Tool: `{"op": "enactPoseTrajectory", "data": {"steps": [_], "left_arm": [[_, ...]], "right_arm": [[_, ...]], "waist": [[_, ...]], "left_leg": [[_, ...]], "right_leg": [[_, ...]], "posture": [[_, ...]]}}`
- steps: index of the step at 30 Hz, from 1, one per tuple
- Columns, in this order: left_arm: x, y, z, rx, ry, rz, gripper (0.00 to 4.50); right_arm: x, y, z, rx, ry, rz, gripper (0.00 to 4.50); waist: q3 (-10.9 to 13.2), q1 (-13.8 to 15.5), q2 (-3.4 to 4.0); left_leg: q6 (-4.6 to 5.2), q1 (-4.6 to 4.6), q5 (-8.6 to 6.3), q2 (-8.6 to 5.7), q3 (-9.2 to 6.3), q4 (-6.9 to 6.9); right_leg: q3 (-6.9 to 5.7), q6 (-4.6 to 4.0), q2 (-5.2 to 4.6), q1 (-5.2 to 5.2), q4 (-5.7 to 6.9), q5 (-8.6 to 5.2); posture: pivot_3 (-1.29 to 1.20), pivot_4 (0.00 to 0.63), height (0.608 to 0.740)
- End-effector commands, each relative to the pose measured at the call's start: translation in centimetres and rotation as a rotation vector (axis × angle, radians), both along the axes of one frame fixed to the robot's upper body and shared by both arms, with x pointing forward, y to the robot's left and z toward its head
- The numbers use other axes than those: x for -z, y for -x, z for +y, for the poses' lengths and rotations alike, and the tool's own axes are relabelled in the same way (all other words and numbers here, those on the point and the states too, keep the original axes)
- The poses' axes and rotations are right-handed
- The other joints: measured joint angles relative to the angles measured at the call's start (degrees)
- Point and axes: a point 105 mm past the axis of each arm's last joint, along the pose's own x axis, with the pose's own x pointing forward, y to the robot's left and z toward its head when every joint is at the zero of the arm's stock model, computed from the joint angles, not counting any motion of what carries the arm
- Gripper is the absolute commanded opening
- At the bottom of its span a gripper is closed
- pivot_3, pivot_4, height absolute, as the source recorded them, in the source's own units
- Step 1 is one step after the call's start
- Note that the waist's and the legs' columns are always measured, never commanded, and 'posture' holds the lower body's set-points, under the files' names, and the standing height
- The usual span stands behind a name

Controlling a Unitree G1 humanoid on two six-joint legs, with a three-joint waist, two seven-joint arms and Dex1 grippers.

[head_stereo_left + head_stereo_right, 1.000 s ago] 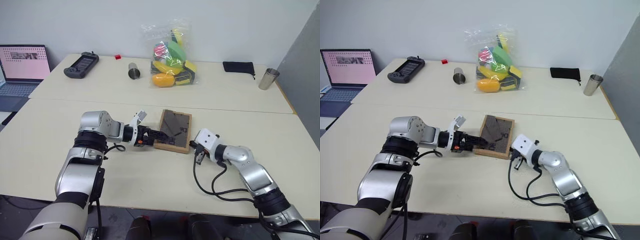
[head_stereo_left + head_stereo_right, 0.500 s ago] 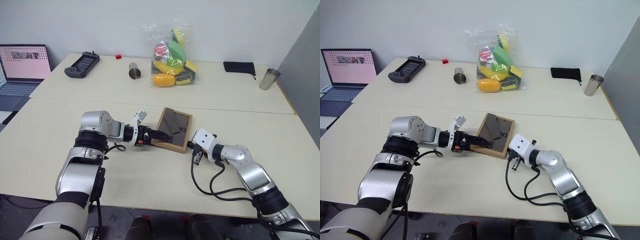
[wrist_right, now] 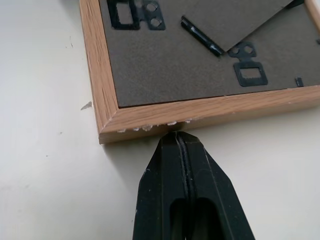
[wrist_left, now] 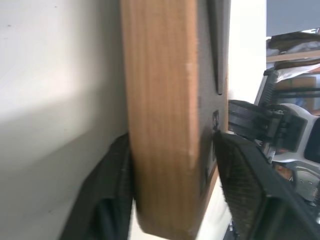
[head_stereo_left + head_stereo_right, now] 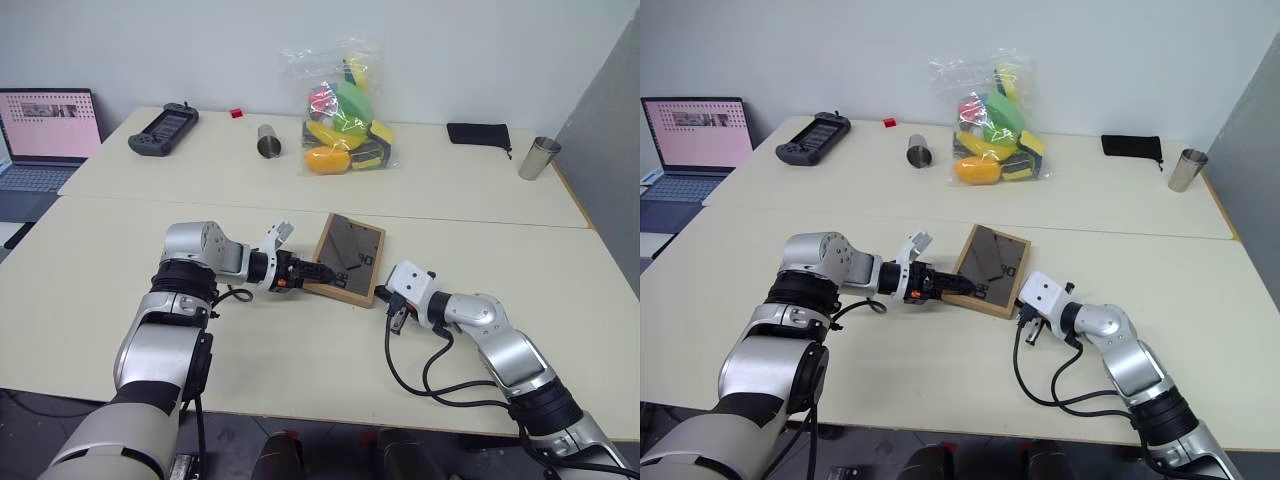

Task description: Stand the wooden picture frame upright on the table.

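The picture frame (image 5: 345, 260) sits mid-worktop (image 5: 300, 370), back panel up and left edge tilted off the surface. The left gripper (image 5: 312, 271) has its fingers clamped over that edge, apparently to raise it, while the right gripper (image 3: 183, 150), fingers shut and empty, braces the near corner against sliding.

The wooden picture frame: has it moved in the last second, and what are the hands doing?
The wooden picture frame has tipped up off the table on its left edge as the left gripper closed on that edge. The right gripper, fingers shut, stays pressed against the opposite corner.
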Motion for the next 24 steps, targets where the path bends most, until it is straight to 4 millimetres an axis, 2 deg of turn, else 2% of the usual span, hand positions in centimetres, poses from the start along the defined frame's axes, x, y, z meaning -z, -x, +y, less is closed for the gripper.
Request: {"op": "enactPoseTrajectory", "data": {"steps": [1, 4, 15, 19, 24], "left_arm": [[-0.5, -0.1, -0.2, 0.008, 0.001, -0.02, 1.65], [-0.7, -0.2, -0.1, 0.003, 0.012, -0.022, 1.35], [-1.1, 0.3, -0.4, 0.032, 0.036, -0.022, 1.33], [-1.6, 1.0, -0.5, 0.1, 0.049, -0.065, 1.33], [-2.1, 0.8, 0.3, 0.141, 0.006, -0.184, 1.33]], "right_arm": [[-1.6, 0.2, 0.1, -0.009, -0.023, -0.049, 0.0], [-1.6, 0.2, 0.0, -0.007, -0.025, -0.047, 0.0], [-1.6, 0.3, -0.1, -0.006, -0.021, -0.049, 0.0], [-1.6, 0.2, -0.9, 0.003, 0.002, -0.058, 0.0], [-2.9, 0.6, -2.6, -0.008, 0.03, -0.066, 0.0]], "waist": [[0.0, 0.0, 0.0], [0.0, 0.0, 0.0], [0.0, 0.0, 0.0], [0.0, 0.0, 0.0], [0.0, 0.1, 0.0]], "left_leg": [[0.0, 0.0, 0.0, 0.0, 0.0, 0.0], [0.0, 0.0, 0.0, 0.0, 0.0, 0.0], [0.0, 0.0, 0.0, 0.0, 0.0, -0.01], [0.0, 0.0, 0.0, 0.0, 0.0, -0.03], [-0.01, -0.04, 0.0, 0.01, 0.03, -0.1]], "right_leg": [[0.0, 0.0, 0.0, 0.0, -0.01, 0.0], [0.0, 0.0, 0.0, 0.01, -0.01, 0.0], [0.0, 0.0, 0.0, 0.0, -0.02, 0.0], [0.0, 0.0, 0.0, 0.0, -0.03, 0.0], [0.02, 0.0, 0.0, -0.06, -0.05, 0.0]], "posture": [[0.0, 0.15, 0.74], [0.0, 0.15, 0.74], [0.0, 0.15, 0.74], [0.0, 0.15, 0.74], [0.0, 0.15, 0.74]]}}
